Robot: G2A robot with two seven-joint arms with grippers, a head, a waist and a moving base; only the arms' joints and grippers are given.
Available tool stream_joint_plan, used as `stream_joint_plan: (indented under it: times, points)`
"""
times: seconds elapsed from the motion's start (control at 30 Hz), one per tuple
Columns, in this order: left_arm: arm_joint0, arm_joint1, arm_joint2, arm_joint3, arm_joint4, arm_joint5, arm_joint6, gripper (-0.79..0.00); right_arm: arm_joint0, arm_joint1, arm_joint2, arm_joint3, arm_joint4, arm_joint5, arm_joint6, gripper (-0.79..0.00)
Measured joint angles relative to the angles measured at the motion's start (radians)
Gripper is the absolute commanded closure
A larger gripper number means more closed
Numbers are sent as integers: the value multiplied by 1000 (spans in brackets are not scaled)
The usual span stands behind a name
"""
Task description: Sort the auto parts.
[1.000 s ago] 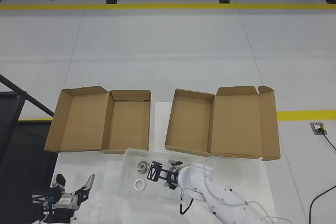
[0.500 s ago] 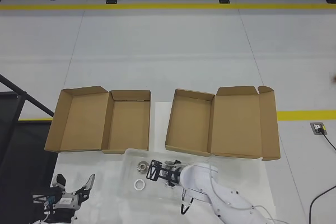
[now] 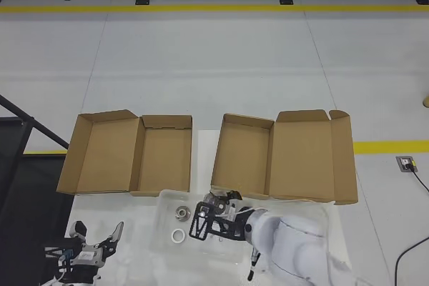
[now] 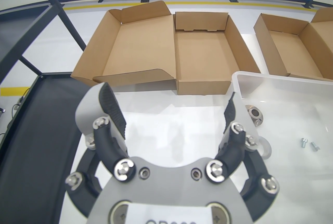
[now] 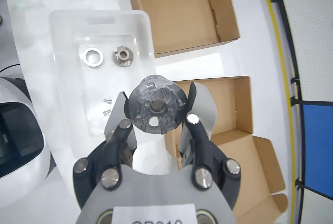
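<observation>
Grey hub (image 5: 158,108) sits clamped in right fingers (image 5: 204,108), just beside right box (image 3: 244,157); left fingers (image 4: 109,102) gape empty.

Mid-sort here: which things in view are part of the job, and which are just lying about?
Job: toothed hub in the right hand, ring, flanged bushing, two screws, clear bin, left cardboard box, right cardboard box.
Lying about: black side table, floor socket, yellow floor tape.
</observation>
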Motion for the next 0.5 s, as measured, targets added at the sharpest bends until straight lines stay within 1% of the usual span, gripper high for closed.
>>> stream_joint_plan:
  times: [0.1, 0.2, 0.3, 0.4, 0.5]
  points:
    - [3, -1, -4, -4, -1, -1, -2, -785, 29, -1, 26, -12, -1, 13, 15, 0]
    - [5, -3, -10, -8, -3, -2, -3, -785, 82, -7, 46, 47, 18, 41, 3, 0]
    - [8, -4, -14, -10, -6, -2, -4, -785, 153, -17, 49, 148, 40, 66, -30, 0]
    - [8, -4, -15, -11, -6, -3, -4, -785, 226, -27, 50, 263, 62, 80, -89, 0]
    - [8, -4, -15, -11, -6, -3, -4, -785, 288, -36, 51, 371, 64, 115, -138, 0]
